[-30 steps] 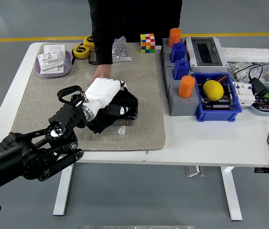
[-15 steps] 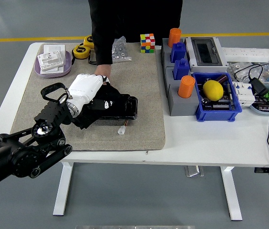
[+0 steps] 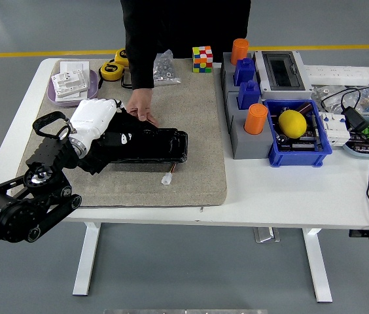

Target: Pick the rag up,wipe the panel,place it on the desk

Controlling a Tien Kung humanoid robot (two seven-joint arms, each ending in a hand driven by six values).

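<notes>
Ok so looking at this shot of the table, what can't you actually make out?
All in the head view:
- The rag: black against the black panel, and the left hand covers it, so its outline is unclear.
- The left hand's fingers lie over dark cloth; the grasp cannot be confirmed.
- The person's hand hides the panel's far edge.
- The right hand is outside the picture.
- Parts on the purple tray are too small to identify.

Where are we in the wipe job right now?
Pickup looks done: the left hand is closed on the black rag. Wiping is in hand: the rag is pressed against the left end of the black panel on the mat, while a person's hand steadies the panel's far edge. Left to do: setting the rag on the desk.
</notes>
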